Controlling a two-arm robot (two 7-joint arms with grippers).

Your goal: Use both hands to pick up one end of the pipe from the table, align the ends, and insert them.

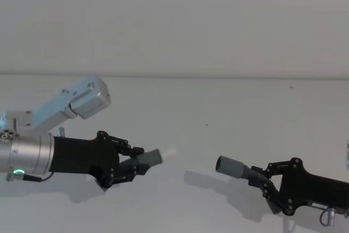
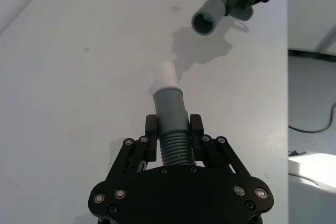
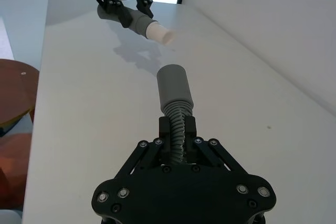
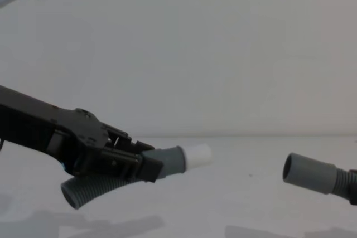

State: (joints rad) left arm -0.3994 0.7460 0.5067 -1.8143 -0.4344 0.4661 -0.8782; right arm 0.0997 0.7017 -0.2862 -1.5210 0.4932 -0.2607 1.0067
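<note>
The bench is a plain matte white surface, bare but for a couple of small dark specks and the soft grey shadows the arms cast on it. Behind its far edge rises a blank pale wall. In the left wrist view the bench's side edge gives way to a grey floor with a dark cable trailing across it. In the right wrist view a reddish-brown round object stands beside the bench.

The left pincer, on a thick silver arm with a glowing green ring, is clenched on the pipe at the rear of the cuff, where the corrugated part begins. The spigot end juts out towards the robot's right, its white tip tilted slightly upward, and a short free end of hose sticks out below the pincer in the chest view.

The right pincer is clamped on the corrugated hose just behind the socket end, whose open mouth faces left towards the spigot.

Both ends are held clear of the bench, facing each other across an open gap, apart and not joined; the socket sits a little lower than the spigot
</note>
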